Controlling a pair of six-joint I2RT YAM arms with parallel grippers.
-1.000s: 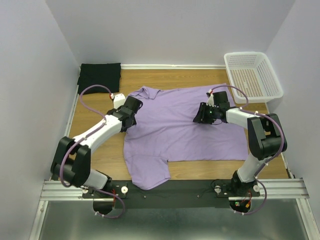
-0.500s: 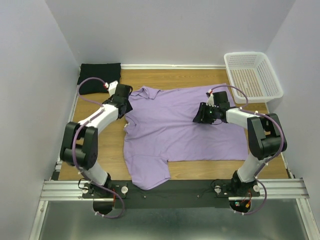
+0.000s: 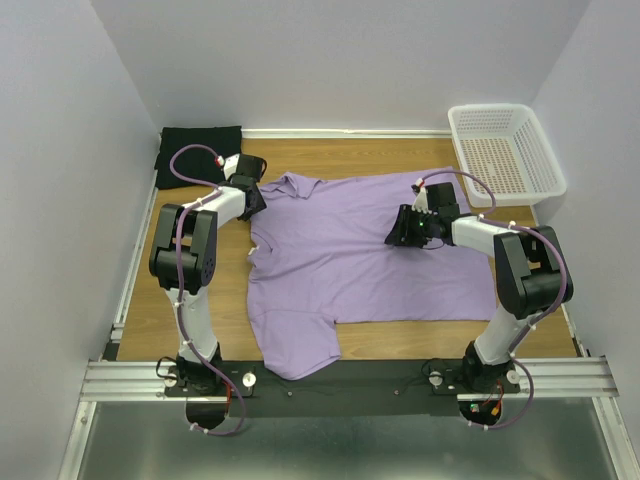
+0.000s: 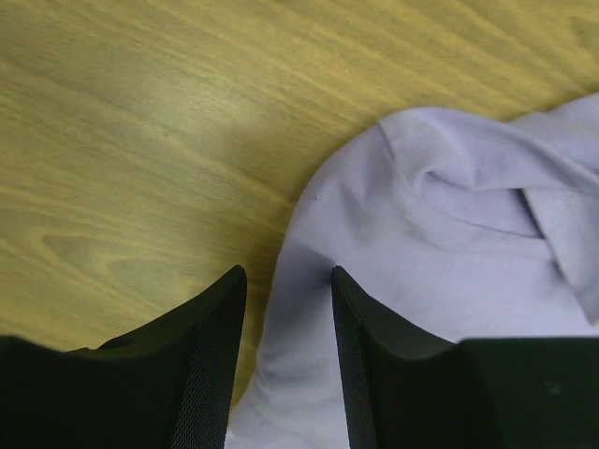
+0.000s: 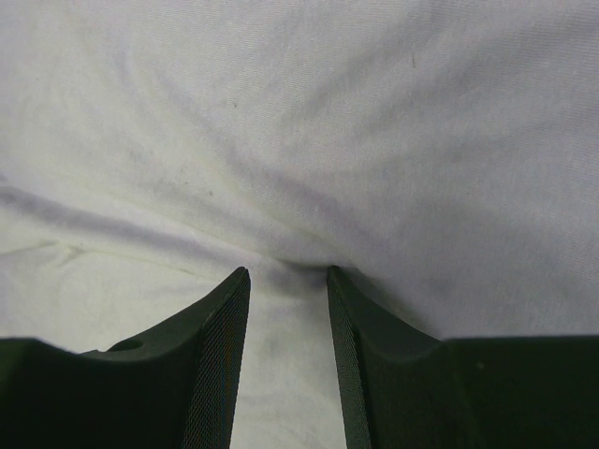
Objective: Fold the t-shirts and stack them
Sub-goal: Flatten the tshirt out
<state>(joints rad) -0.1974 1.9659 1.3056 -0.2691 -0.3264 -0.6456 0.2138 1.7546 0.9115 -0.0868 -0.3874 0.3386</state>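
The lavender t-shirt (image 3: 360, 260) lies spread on the wooden table, one sleeve hanging over the near edge. The black t-shirt (image 3: 200, 150) lies folded in the back left corner. My left gripper (image 3: 250, 190) sits at the lavender shirt's far left edge. In the left wrist view its jaws (image 4: 285, 271) stand partly open astride that cloth edge (image 4: 412, 281), with wood to the left. My right gripper (image 3: 402, 232) rests on the shirt's upper right part. Its jaws (image 5: 285, 269) are also apart, pressed down with a pucker of cloth (image 5: 299, 168) at their tips.
A white perforated basket (image 3: 490, 107) stands at the back right corner. Walls close in the table on the left, back and right. Bare wood (image 3: 200, 290) shows left of the shirt.
My left arm has folded back, carrying its gripper back and down to the shirt's far left edge, and its jaws have narrowed. The right arm has not moved.
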